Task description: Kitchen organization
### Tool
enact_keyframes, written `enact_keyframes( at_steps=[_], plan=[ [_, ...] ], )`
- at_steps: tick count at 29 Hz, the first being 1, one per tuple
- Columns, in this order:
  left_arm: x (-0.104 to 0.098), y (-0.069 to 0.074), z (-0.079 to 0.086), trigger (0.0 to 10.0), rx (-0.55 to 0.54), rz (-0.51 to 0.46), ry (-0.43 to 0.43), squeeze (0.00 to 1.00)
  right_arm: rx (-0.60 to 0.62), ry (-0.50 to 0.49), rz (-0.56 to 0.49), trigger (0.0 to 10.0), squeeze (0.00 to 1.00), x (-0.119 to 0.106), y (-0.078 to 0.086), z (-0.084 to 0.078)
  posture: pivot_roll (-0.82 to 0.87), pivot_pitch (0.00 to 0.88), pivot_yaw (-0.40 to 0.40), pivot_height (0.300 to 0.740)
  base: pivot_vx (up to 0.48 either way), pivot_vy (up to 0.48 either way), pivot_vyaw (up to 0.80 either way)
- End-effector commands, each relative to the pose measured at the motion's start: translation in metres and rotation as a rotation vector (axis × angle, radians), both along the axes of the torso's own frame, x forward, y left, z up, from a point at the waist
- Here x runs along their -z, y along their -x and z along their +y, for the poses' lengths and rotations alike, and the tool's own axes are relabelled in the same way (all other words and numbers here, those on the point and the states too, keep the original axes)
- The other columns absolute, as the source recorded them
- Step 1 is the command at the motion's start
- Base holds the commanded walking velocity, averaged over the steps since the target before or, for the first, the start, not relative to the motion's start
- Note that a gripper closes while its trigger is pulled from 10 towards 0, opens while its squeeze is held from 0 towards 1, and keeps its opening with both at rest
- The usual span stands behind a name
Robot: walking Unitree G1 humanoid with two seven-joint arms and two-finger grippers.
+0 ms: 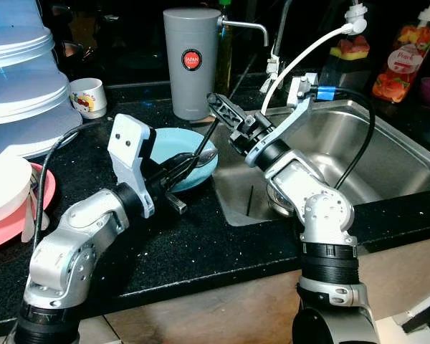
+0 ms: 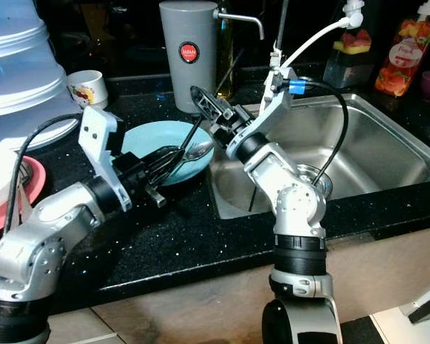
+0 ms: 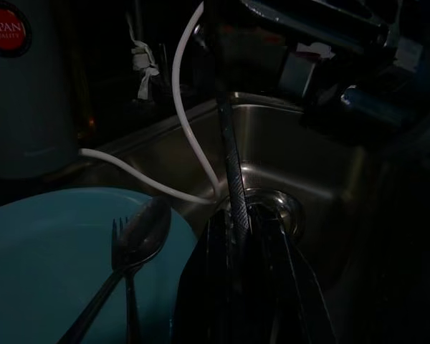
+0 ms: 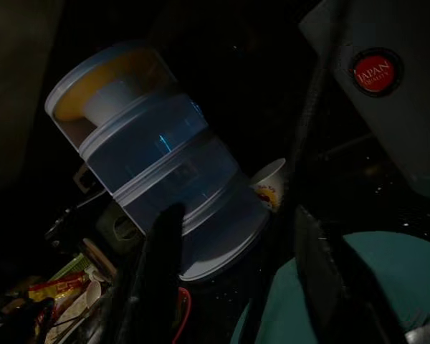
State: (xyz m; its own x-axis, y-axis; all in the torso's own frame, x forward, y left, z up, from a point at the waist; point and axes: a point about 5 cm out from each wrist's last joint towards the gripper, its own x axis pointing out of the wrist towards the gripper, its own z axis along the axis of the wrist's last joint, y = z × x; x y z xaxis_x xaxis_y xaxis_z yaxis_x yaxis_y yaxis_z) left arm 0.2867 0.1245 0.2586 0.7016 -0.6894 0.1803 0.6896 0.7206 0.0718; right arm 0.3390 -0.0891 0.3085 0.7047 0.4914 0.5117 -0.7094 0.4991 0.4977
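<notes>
Cutlery worked on at the blue plate beside the sink.

The left gripper [image 2: 165, 159] is closed on a long dark utensil [image 2: 191, 137] over the blue plate [image 1: 172, 142], seemingly to lift it off, though the dim wrist view leaves the hold unsure. A spoon [image 2: 198, 150] and a fork [image 3: 119, 236] are left lying on the plate. The right gripper [image 1: 222, 110] is held spread above the plate's far edge. Open room is offered by the sink [image 1: 387, 154]; the grey canister [image 1: 192, 64] crowds the back.
</notes>
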Motion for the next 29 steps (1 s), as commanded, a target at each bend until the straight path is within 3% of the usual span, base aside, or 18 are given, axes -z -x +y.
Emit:
enact_keyframes(
  at_steps=[1,19,22,28,29],
  plan=[
    [0.001,0.001,0.001,0.0,0.008,0.009,-0.012,0.00,-0.031,-0.014,-0.009,0.0,0.00,-0.002,0.003,0.003,-0.02,0.053,0.032,0.740,0.000,0.000,0.00],
    [0.003,0.000,0.002,0.0,0.002,0.012,-0.025,0.00,-0.019,-0.007,0.000,0.0,0.00,0.001,0.002,0.000,-0.02,0.057,0.035,0.740,0.000,0.000,0.00],
    [0.005,-0.007,0.007,0.0,-0.066,0.010,-0.051,0.00,0.053,-0.007,0.037,0.0,0.00,0.004,-0.005,-0.008,-0.02,0.056,0.035,0.740,0.000,0.000,0.00],
    [0.005,-0.006,0.004,0.0,-0.044,0.008,-0.061,0.00,0.097,-0.025,0.053,0.0,0.00,0.005,-0.009,-0.017,-0.02,0.051,0.036,0.740,0.000,0.000,0.00],
    [0.005,-0.006,0.004,1.0,-0.063,0.005,-0.080,0.00,0.115,-0.032,0.059,0.0,0.00,0.005,-0.011,-0.020,-0.02,0.051,0.036,0.740,0.000,0.000,0.00]
  ],
)
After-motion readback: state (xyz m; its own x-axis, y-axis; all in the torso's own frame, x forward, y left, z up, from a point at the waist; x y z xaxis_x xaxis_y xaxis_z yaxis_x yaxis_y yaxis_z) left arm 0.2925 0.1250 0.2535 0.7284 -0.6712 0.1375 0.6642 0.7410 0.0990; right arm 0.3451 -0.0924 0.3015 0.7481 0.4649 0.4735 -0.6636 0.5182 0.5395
